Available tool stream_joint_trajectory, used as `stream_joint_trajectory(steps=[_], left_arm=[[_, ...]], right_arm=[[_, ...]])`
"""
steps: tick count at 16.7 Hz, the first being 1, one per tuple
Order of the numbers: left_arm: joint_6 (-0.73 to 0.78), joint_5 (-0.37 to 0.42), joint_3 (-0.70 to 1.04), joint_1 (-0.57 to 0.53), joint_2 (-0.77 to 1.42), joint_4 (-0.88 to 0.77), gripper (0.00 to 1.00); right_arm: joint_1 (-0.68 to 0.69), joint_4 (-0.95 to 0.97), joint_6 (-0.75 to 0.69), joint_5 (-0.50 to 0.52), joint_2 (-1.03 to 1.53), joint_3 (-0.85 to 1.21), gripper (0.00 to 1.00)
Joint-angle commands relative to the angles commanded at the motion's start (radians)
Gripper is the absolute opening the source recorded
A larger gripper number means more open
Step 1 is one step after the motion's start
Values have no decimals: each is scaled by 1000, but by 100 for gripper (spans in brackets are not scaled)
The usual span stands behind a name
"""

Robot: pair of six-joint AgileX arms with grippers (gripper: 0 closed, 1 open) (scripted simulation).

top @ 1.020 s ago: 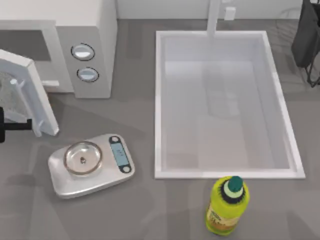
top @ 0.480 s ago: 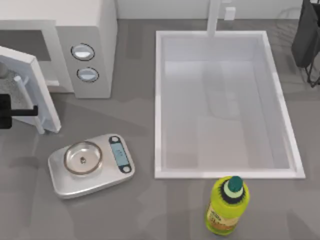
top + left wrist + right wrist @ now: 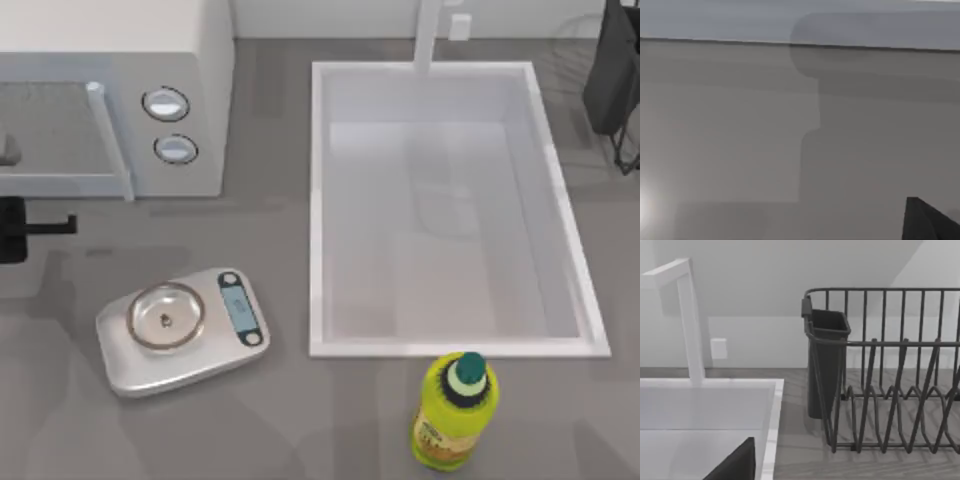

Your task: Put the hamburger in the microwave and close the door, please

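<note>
The large white boxy microwave stands at the far left of the grey tabletop, its two round silver-rimmed dials stacked on the control panel at its right side. The see-through glass door with its pale frame lies flush across the front of the cavity, shut, and its white vertical bar handle stands just beside the control panel. Through the pane a small pale shape sits at the left edge of the cavity; what it is cannot be told.

The left hand, black, hangs at the top view's left edge just in front of the door, apart from it, with one thin dark finger pointing toward the right. Whether that hand is wide or narrow cannot be told. In the left wrist view a dark fingertip shows against a plain grey surface.

A flat silver kitchen scale with a round dish and a small display lies on the tabletop in front of the microwave. To the right a white rectangular sink basin is set into the tabletop, and a yellow-green bottle with a dark green cap stands just in front of its near rim.

In the right wrist view a white faucet rises behind the basin, beside a dark wire dish rack with a dark cutlery cup. How wide the right hand stands cannot be told.
</note>
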Motion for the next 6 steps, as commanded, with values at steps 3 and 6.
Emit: stream_joint_trajectory(steps=[3, 6], left_arm=[[-8, 1, 114, -7, 99, -5, 0], [-7, -2, 157, -16, 144, -14, 0]], right_arm=[[0, 0, 0, 0, 0, 0, 100], [0, 0, 0, 0, 0, 0, 100]])
